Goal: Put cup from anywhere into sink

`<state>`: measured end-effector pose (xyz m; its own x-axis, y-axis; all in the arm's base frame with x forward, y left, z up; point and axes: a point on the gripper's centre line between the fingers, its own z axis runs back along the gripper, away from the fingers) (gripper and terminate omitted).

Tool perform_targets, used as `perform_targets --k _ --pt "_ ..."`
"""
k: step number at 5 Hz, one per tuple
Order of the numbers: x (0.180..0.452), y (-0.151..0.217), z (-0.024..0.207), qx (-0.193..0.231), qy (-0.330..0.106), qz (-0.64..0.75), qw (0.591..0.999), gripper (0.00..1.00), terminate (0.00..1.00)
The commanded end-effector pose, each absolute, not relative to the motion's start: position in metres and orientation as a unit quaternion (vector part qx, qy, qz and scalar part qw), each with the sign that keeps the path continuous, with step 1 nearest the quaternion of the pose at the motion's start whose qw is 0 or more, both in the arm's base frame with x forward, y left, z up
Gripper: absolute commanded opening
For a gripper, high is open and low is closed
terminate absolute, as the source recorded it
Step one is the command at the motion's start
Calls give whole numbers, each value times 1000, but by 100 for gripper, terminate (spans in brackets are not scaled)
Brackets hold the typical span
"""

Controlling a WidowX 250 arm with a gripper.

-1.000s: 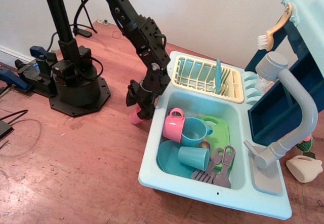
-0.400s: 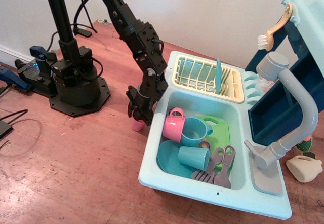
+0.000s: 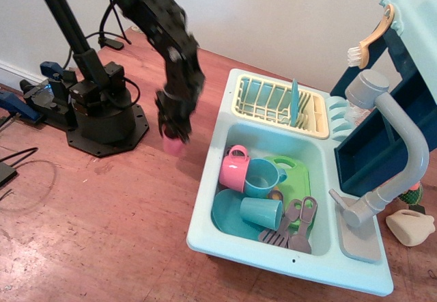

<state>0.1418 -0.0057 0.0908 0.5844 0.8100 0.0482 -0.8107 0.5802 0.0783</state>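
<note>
Overhead view: your jaws (image 3: 173,126) are clamped on the pink cup (image 3: 172,142), which hangs just under them, apparently clear of the wooden floor (image 3: 102,213), left of the sink (image 3: 205,199) and apart from its rim. You're in the carry step, I'd say. Next you need to swing right over the rim, find a gap beside the pink mug (image 3: 234,169), then release.
</note>
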Motion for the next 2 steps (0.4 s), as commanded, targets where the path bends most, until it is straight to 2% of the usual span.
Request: perform_targets --k 1,2 --pt "142 13 169 87 -45 458 884 0 0" --pt "191 4 219 102 -84 443 887 0 0"
